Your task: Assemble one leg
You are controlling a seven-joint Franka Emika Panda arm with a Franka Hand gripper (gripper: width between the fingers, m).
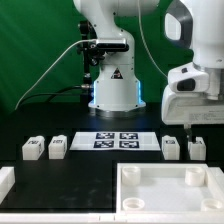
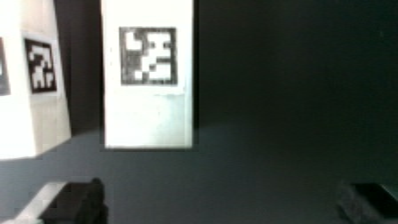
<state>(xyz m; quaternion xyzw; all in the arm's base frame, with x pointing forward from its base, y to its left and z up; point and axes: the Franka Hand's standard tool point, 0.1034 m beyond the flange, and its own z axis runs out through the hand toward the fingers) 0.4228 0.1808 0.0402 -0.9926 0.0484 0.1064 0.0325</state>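
My pincer [image 2: 222, 205] hangs wide open, holding nothing, above the black table [image 1: 90, 175], where one leg [image 2: 148, 85] lies just beside a second leg [image 2: 27, 85] on the exterior view's right, neither between my fingers [image 2: 71, 205].

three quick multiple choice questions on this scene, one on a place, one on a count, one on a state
1. Where does the tool hang?
A. above the two legs at the exterior view's right
B. above the marker board
C. above the square top

2. How many small white legs show in the exterior view?
A. two
B. three
C. four

3. How do the tool's fingers stand?
A. shut on a leg
B. apart, holding nothing
C. shut, empty

Answers: 1 A, the exterior view shows it over the right pair. 2 C, two lie at each end of the row. 3 B, the wrist view shows both fingers wide apart with nothing between them.
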